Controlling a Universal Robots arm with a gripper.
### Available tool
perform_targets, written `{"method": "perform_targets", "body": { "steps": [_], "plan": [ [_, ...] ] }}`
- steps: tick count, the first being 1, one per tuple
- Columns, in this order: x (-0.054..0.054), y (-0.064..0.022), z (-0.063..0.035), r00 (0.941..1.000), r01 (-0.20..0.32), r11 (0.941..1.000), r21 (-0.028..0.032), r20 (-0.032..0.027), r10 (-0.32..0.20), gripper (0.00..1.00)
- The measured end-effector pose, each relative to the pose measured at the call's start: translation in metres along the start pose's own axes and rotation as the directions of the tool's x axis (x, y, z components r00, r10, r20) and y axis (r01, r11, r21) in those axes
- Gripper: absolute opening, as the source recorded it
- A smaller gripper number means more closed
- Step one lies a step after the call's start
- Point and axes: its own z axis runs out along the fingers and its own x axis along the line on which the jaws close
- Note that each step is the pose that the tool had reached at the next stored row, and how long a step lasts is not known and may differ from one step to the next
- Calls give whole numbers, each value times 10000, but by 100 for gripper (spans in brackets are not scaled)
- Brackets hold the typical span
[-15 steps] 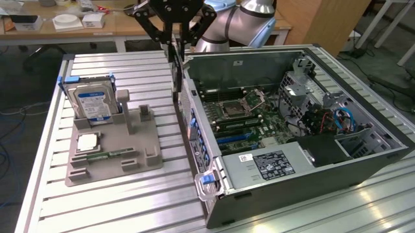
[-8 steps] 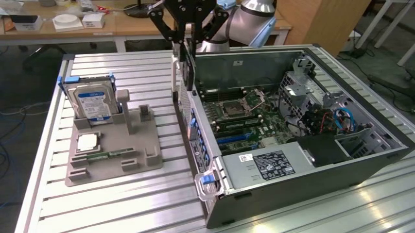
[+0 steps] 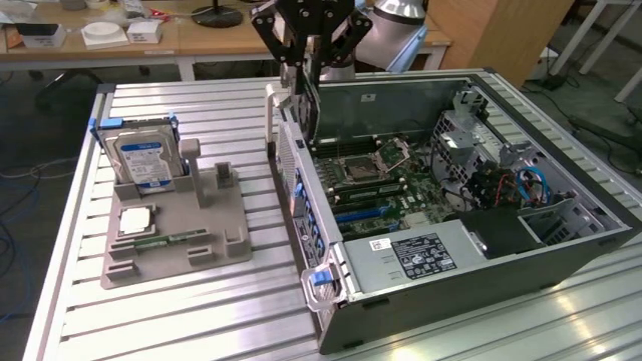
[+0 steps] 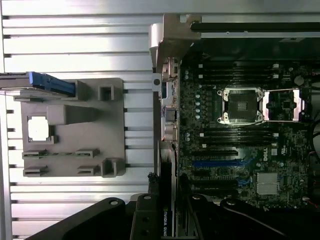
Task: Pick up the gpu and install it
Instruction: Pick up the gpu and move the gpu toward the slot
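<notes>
Gpu (image 3: 304,105) pinched upright in jaws, top hidden, above open case (image 3: 471,278)

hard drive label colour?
The hard drive label is blue and white; best in the exterior view.

1. We have the computer case (image 3: 482,282) lying open on the table (image 3: 201,323), with the motherboard (image 3: 377,180) inside it.
2. To the exterior view's left of the case sits the holder tray (image 3: 216,226), near but apart.
3. On the tray's side away from the case, the hard drive (image 3: 143,159) stands upright.
4. Over the case's tray-side wall, the gpu (image 3: 307,113) hangs clamped in the gripper (image 3: 304,79).
</notes>
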Motion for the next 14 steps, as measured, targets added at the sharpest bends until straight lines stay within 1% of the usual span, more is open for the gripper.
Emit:
{"method": "perform_targets", "body": {
  "steps": [8,14],
  "plan": [
    [-242,-2,-6,9999,-3,10000,4,-122,3,26],
    [-466,5,-10,9999,-5,10000,4,-127,5,26]
  ]
}}
